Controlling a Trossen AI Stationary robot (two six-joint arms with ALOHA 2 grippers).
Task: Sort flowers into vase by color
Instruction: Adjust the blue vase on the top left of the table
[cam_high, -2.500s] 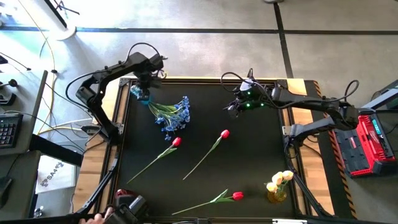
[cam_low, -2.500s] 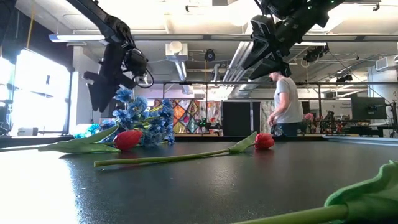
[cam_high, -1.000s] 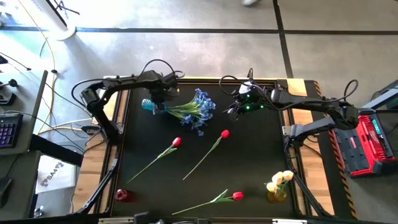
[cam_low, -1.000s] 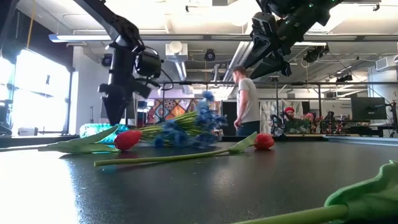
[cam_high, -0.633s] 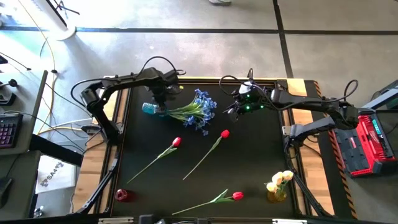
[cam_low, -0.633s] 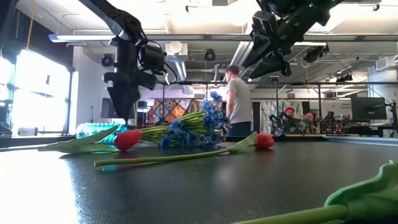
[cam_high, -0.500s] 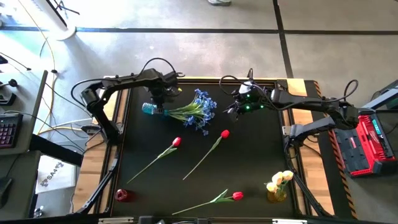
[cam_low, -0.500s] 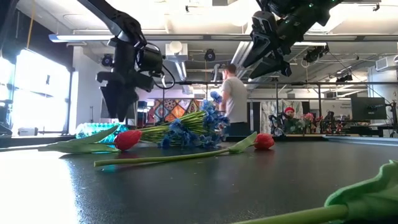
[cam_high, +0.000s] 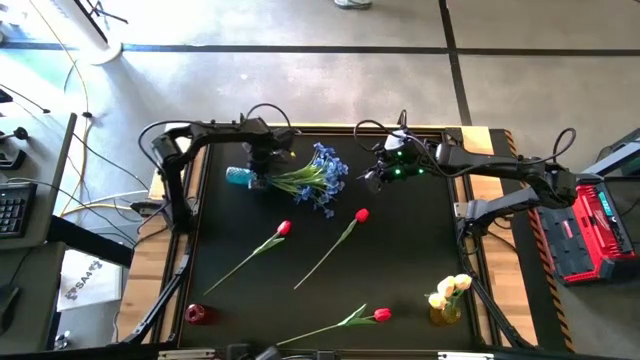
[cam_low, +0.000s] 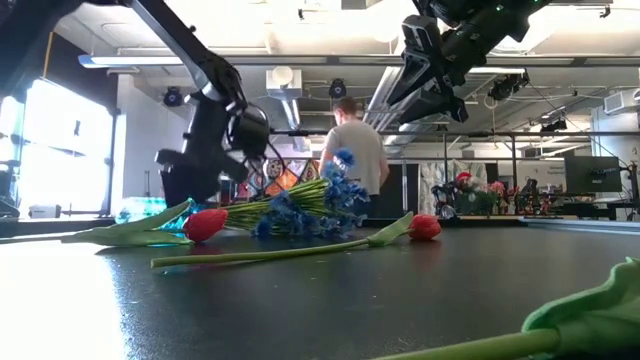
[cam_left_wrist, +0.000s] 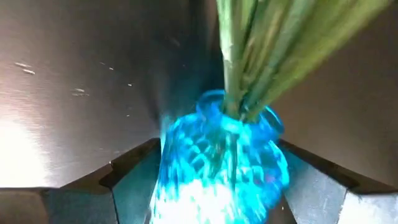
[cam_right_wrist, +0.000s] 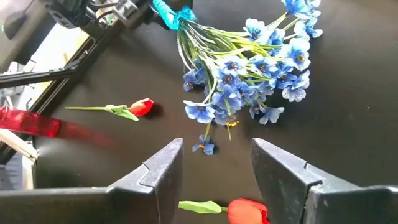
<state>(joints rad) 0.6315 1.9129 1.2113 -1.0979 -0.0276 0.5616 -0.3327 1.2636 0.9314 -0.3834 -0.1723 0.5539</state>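
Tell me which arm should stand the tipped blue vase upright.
Left. The left gripper already sits over the blue vase, which lies on its side with the blue flowers in it; its jaws flank the vase in the wrist view. The right gripper hovers farther off, jaws open.

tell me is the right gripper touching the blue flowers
Apart. The right wrist view shows the open right gripper hanging above bare table, clear of the blue flowers.
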